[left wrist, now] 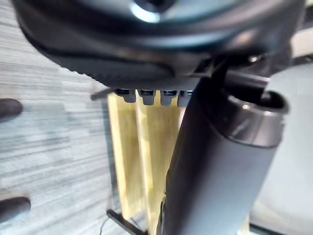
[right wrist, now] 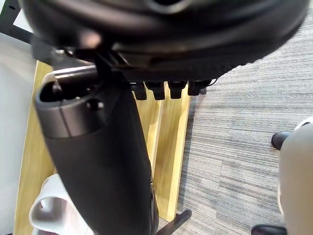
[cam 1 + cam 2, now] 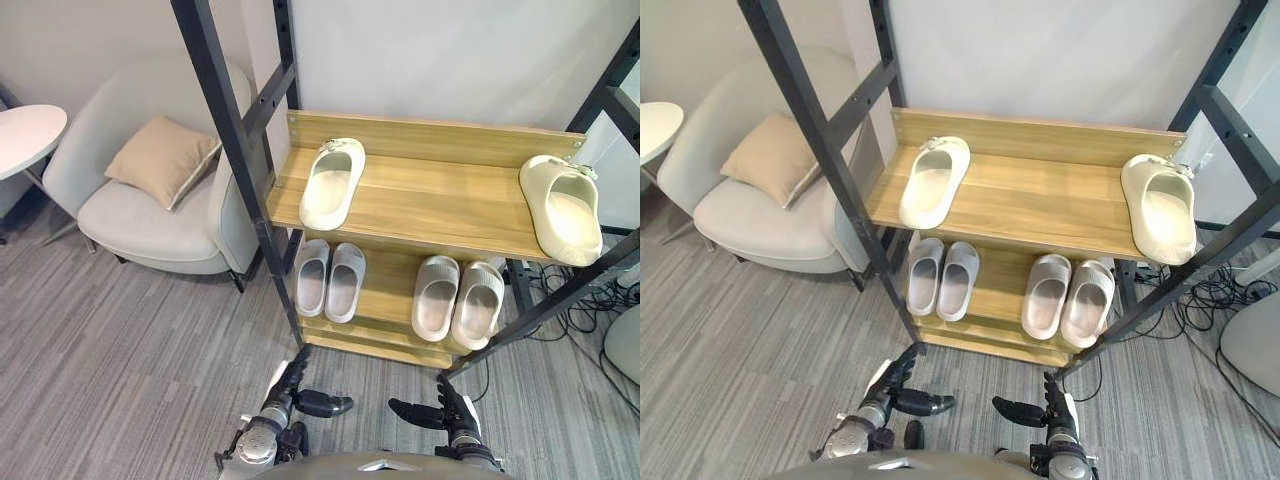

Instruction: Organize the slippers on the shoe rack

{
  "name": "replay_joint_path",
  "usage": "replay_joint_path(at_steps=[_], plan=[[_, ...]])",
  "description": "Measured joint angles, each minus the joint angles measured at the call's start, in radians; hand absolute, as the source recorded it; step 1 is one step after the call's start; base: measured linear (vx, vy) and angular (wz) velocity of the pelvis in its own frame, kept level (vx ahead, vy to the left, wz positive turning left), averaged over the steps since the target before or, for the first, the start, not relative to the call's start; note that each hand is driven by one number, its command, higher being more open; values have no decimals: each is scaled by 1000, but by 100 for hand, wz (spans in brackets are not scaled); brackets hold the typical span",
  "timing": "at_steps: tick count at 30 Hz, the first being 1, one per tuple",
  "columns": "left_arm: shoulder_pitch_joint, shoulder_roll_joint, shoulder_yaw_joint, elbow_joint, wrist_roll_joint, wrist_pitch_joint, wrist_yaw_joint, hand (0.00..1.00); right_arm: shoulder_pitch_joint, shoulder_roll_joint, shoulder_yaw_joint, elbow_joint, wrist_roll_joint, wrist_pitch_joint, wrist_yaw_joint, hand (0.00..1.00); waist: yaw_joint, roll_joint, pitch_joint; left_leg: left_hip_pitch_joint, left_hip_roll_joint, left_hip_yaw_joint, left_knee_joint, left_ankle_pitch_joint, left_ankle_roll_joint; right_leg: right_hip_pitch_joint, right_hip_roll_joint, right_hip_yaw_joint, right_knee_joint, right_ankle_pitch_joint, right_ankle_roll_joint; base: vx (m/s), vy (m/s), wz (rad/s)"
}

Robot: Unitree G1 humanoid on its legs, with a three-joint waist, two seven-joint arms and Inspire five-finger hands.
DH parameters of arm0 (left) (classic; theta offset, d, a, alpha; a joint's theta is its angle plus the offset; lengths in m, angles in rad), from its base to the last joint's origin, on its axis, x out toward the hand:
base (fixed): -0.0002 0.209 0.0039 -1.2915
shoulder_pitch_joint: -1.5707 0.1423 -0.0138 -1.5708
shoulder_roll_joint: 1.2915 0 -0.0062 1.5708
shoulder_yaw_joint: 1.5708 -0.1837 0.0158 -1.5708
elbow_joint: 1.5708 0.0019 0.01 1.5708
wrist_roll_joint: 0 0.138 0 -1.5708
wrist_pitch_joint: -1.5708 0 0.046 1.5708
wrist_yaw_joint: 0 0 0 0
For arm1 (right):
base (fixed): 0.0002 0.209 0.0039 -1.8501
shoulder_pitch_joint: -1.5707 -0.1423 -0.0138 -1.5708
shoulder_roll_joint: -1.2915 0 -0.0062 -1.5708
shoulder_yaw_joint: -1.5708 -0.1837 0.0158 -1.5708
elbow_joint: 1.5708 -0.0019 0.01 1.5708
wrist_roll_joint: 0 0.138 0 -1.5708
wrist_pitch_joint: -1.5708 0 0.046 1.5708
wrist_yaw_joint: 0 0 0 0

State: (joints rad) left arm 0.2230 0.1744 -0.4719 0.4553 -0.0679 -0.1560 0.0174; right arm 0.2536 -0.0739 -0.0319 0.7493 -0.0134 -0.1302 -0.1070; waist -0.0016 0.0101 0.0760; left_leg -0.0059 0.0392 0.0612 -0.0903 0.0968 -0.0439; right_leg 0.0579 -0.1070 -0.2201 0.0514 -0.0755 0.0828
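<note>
Left eye view | wooden rack (image 3: 440, 200) | smooth rounded slippers (image 3: 333, 183) | left hand (image 3: 284, 403), right hand (image 3: 452, 414) fingers released

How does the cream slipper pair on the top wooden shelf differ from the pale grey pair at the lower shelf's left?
The cream slippers lie far apart at opposite ends of the top shelf; the pale grey pair sits side by side on the lower shelf. The cream slippers are yellowish, the grey pair cooler. Both point toes toward the back.
</note>
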Motion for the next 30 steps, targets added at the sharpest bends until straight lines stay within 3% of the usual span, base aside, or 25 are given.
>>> replay_joint_path(at_steps=[4, 11, 16, 20, 30], plan=[[-12, 61, -180, -218, -2, -10, -94, 100, -3, -5, 5, 15, 14, 0, 17, 100, -3, 0, -6, 22, -5, -16, 3, 2, 8, 35, -2, -17, -12, 0, 0, 28, -2, 10], [-98, 66, -317, -443, -50, -19, -149, 100, -5, -24, 33, 22, 14, -1, 33, 100, -7, 7, -19, 32, -3, -21, 2, -1, 4, 53, 8, -23, -23, -4, -6, 14, -5, 2], [-182, 66, -313, -603, -102, -29, -109, 100, -5, -50, 56, 22, 14, -2, 42, 100, -6, 13, -25, 32, 5, -19, 2, -3, 1, 52, 8, -19, -23, -5, -8, -3, 1, -1], [-266, 48, -295, -740, -121, -62, -53, 100, -2, -55, 74, 31, 14, -2, 42, 100, -6, -2, -34, 32, 6, -15, 3, -5, -1, 51, 8, -14, -24, -5, -8, -3, 3, -2], [-407, 15, -169, -805, -68, -106, 73, 100, 0, -54, 93, 50, 14, -1, 57, 100, -6, -27, -58, 35, 6, -11, 3, -6, -2, 52, 13, -8, -22, -4, -9, -7, 2, 0]])
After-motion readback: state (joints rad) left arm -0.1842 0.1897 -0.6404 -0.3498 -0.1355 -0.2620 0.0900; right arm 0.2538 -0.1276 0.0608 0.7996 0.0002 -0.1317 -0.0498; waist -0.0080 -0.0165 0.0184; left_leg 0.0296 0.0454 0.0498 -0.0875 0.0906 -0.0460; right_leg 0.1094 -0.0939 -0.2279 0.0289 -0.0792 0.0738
